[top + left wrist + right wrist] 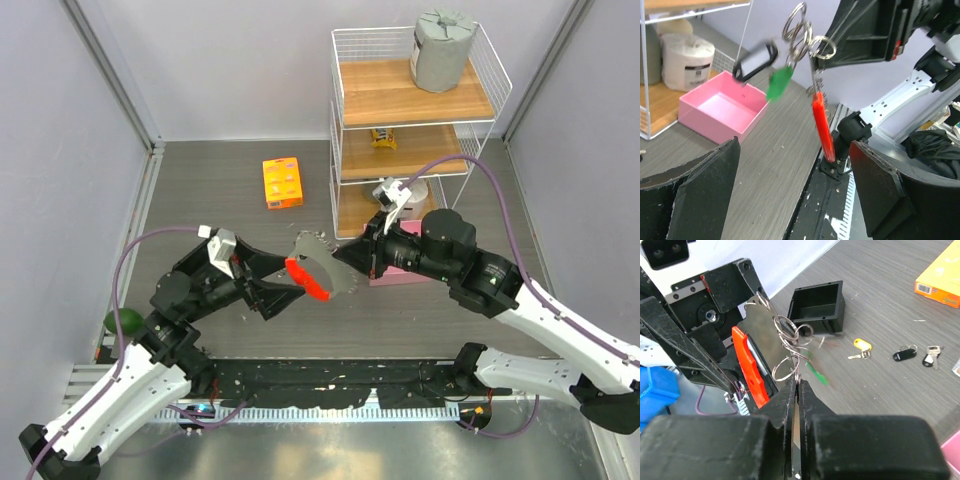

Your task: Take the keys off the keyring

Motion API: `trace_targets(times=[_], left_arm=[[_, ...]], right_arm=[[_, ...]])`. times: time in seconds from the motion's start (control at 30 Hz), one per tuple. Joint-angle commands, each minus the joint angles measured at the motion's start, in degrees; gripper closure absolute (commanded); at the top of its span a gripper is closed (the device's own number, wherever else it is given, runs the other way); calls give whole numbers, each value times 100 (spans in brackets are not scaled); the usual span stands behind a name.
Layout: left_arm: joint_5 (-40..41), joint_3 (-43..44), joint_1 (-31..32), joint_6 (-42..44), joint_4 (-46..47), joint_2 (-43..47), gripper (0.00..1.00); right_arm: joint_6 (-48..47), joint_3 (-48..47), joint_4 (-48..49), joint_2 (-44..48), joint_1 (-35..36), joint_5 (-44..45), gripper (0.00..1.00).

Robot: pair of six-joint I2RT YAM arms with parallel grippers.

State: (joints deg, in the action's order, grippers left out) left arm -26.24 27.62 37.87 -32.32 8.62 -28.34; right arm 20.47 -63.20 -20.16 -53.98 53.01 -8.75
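Observation:
The keyring hangs in the air between my grippers, its silvery rings [799,35] on top and its red-handled metal plate [822,125] hanging down. A dark-headed key [755,59] and a green tag [779,82] dangle from the rings. My right gripper [797,382] is shut on one ring [785,367] and holds the bunch up; it shows in the top view [345,262]. My left gripper [795,147] is open, its fingers wide apart, with the red handle just beyond them; it also shows in the top view [275,290]. Three loose keys lie on the table: a yellow-headed one [860,346] and two dark-headed ones [902,354].
A pink tray [720,107] sits by the wire shelf [410,120], which holds paper rolls [687,55]. An orange box [282,182] lies at the back. A black open box [817,305] stands on the table beyond the keyring. A green ball [125,320] sits at the left edge.

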Motion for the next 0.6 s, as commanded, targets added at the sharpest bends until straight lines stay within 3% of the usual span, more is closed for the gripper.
trace_targets(times=[0.0,0.07,0.13,0.4,0.5,0.57], left_arm=[[-110,112,-16,-126,799,-75,4],[-188,174,-16,-161,912,-215,8],[-294,244,-16,-196,974,-382,20],[-251,507,-16,-100,809,-752,97],[-101,683,-16,312,274,-770,100],[-205,859,-16,786,-87,-743,100]], right_arm=[[387,80,821,-43,-10,-417,95],[423,97,847,-87,-10,-408,95],[423,132,856,-130,-10,-443,95],[467,571,1076,-52,-2,-425,95],[414,738,1102,27,-2,-478,92],[362,870,1094,106,-2,-548,65]])
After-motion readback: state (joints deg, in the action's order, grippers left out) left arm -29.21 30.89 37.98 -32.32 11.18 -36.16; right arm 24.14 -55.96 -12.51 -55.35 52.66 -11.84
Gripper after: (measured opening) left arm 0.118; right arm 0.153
